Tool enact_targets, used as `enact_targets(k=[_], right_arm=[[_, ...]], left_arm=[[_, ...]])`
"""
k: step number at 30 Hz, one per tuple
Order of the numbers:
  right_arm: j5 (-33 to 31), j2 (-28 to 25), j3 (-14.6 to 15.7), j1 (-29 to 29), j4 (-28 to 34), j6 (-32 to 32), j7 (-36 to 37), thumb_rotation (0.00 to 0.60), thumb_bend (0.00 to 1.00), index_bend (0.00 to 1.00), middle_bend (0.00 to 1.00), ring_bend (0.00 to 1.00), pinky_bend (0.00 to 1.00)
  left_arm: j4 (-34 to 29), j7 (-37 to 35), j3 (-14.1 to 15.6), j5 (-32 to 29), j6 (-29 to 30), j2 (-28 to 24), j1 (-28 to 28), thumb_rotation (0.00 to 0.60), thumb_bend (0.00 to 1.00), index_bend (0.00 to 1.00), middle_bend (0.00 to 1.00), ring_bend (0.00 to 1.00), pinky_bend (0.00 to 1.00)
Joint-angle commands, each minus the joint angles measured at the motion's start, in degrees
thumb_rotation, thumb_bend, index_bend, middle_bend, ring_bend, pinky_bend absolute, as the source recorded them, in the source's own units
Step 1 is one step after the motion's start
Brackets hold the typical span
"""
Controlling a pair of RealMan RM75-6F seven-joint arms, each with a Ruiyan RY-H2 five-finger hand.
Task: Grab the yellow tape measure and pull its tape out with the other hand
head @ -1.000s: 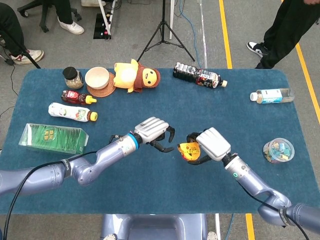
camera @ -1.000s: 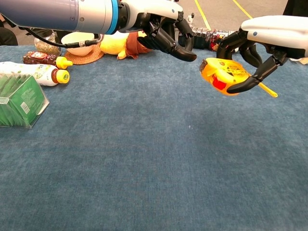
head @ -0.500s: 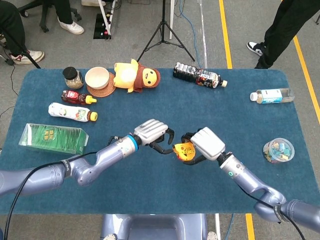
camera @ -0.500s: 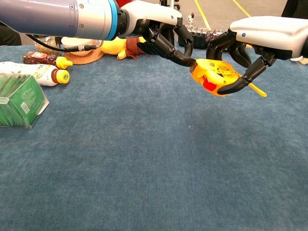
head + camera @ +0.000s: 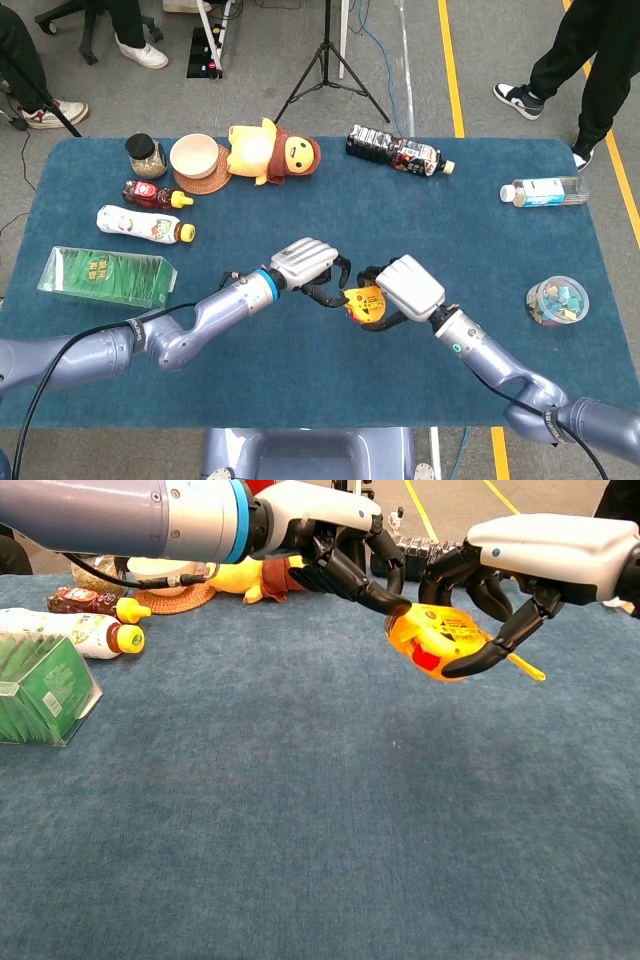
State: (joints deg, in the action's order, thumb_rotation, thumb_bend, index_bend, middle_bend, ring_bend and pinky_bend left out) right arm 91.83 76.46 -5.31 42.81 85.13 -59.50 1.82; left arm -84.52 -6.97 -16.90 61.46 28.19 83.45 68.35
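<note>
**Left hand reaches the tape measure held aloft**

Above the middle of the blue surface, the right hand grips the yellow tape measure, its dark fingers wrapped over the top and under the case, which hangs clear of the cloth. A short yellow tab juts from the case on the far side from the left hand; I take it for the tape's end or a strap, but cannot tell which.

Over the last second the 2 hands have closed the gap between them. A second ago the left hand was just short of the case; now its curled fingertips touch the near end of the tape measure. Whether they pinch anything is hidden, so I cannot tell if that hand holds or merely rests against the case.

The grab appears done, and the pull has not begun: no length of tape shows. If the jutting tab is the tape's end, the left hand meets the wrong side and would need to come round.
</note>
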Motion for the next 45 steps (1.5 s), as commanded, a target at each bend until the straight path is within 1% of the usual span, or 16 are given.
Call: enact_targets(k=[1,17,22,36,45], right_arm=[[-0.03,0.00,0.05,-0.04,0.07,-0.05,0.01,0.361,0.18,0.64,0.66,0.71,0.62],[-1.28,-0.09,-0.56,0.52,0.86,0.56,-0.49,0.357,0.18,0.64,0.66,0.71,0.62],[-1.76,-0.19,-0.58,0.45,0.73,0.68,-0.50,0.357,0.18,0.64,0.66,0.71,0.62],[-3.36,-0.64,-0.90,0.47,0.26,1.44,-0.09,0.359,0.18,0.64,0.66,0.71,0.62],[-4.21,-0.85,-1.21,0.37,0.29,1.54,0.61,0.359,0.18,0.64,0.66,0.71,0.63]], left_arm=[[0.01,-0.13,0.06,-0.02,0.09,-0.08,-0.01,0.394,0.27,0.50,1.00,0.95,0.96],[0.66,-1.67,0.34,0.10,0.08,0.87,0.60,0.403,0.27,0.51,1.00,0.95,0.96],[0.85,-1.93,0.53,0.16,0.01,0.89,0.64,0.397,0.31,0.51,1.00,0.95,0.96],[1.58,-2.74,0.75,0.21,0.10,0.98,0.76,0.404,0.38,0.56,1.00,0.95,0.96],[1.98,-2.86,0.87,0.12,0.65,1.42,0.75,0.418,0.38,0.56,1.00,0.95,0.96]])
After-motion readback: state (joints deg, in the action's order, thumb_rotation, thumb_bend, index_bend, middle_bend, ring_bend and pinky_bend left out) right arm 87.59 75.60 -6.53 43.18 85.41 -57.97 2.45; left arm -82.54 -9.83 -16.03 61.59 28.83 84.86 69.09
